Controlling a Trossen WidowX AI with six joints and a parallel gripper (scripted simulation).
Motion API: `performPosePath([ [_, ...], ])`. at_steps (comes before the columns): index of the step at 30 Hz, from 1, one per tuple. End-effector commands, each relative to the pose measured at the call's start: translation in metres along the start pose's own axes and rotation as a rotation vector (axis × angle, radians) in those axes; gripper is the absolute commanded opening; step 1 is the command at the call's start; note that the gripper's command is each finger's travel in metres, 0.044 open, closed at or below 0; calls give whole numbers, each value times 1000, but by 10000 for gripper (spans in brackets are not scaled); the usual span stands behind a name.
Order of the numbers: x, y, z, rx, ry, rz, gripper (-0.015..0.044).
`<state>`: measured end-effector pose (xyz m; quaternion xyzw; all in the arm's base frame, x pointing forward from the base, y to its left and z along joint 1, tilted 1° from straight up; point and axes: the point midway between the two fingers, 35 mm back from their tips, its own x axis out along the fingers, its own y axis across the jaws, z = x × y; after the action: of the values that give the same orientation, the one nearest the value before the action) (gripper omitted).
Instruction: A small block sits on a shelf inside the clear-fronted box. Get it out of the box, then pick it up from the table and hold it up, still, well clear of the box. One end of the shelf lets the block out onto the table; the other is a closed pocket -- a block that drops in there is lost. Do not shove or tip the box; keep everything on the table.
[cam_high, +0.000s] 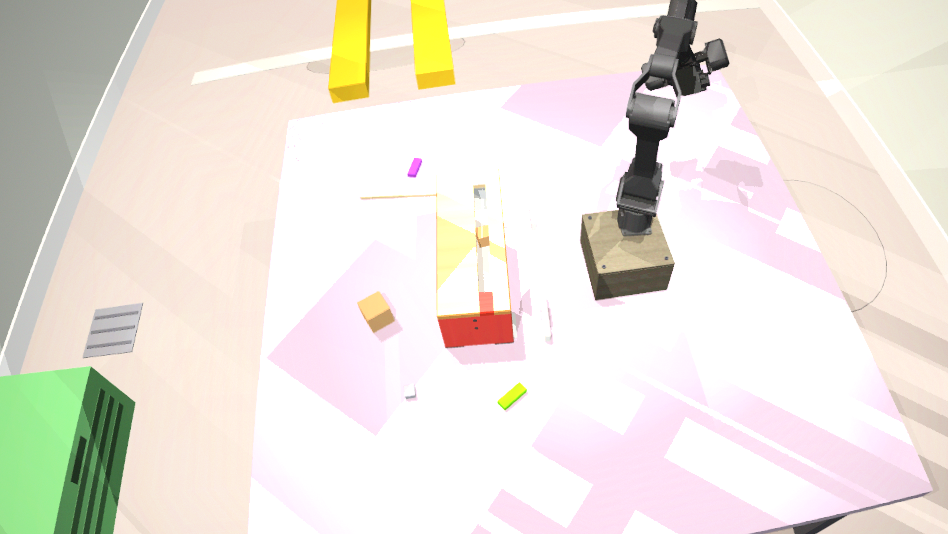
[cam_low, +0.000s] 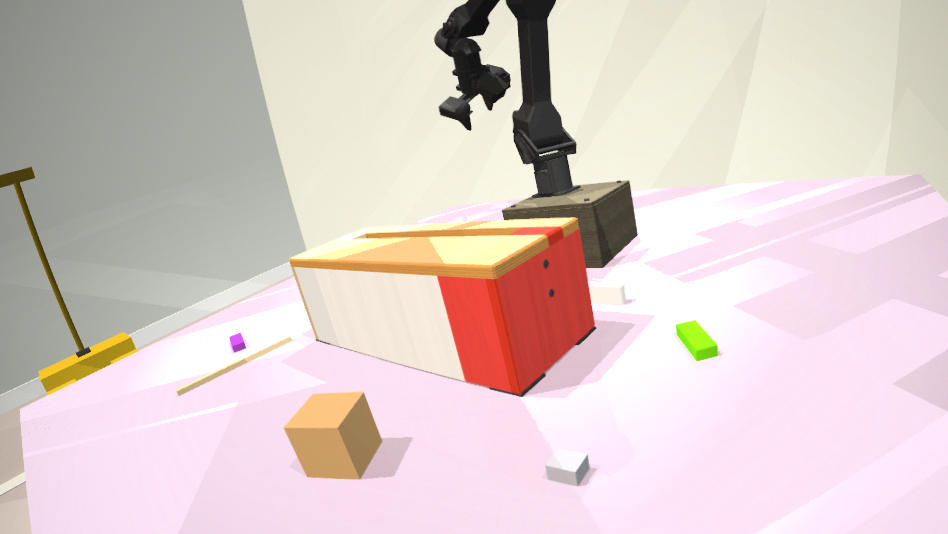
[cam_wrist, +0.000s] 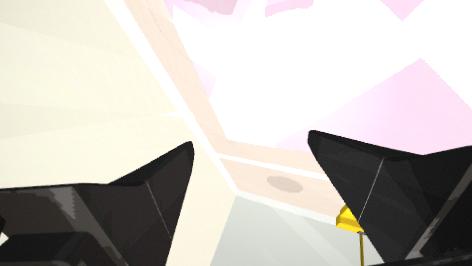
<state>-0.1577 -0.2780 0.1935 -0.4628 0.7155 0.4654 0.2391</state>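
The box (cam_high: 457, 278) (cam_low: 391, 311) stands upright on the table, with a wooden top, a pale long side and a red end. A long slot runs along its top. A small orange-tan block (cam_high: 482, 236) shows through this slot, around mid-length, in the top view; the exterior view does not show it. The clear front and most of the shelf are hidden. My gripper (cam_low: 480, 118) (cam_wrist: 251, 141) is open and empty, high in the air beyond the box's non-red end and well away from it. The wrist view shows neither box nor block.
A tan cube (cam_high: 376, 311) (cam_low: 331, 434), silver block (cam_high: 409, 391) (cam_low: 567, 467), green bar (cam_high: 512, 396) (cam_low: 696, 340), purple bar (cam_high: 414, 167) (cam_low: 237, 342) and white bar (cam_high: 547, 319) (cam_low: 609, 293) lie around the box. A thin strip (cam_high: 398, 196) (cam_low: 232, 366) lies near its non-red end. My wooden base (cam_high: 626, 255) (cam_low: 600, 228) stands beside it.
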Motion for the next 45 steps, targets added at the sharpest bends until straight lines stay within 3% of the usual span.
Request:
performPosePath([
  [1, 0, -2, -1, -21, 2, -5, 400],
  [13, -43, -168, -34, -1439, 234, -206, 400],
  [29, -127, -317, 24, -2993, 710, -109, 400],
  [35, -158, -355, 64, -3473, 920, 70, 400],
  [39, -181, -376, 98, -3843, 1107, 282, 400],
  [45, -213, -394, 156, -4332, 1453, 848, 400],
])
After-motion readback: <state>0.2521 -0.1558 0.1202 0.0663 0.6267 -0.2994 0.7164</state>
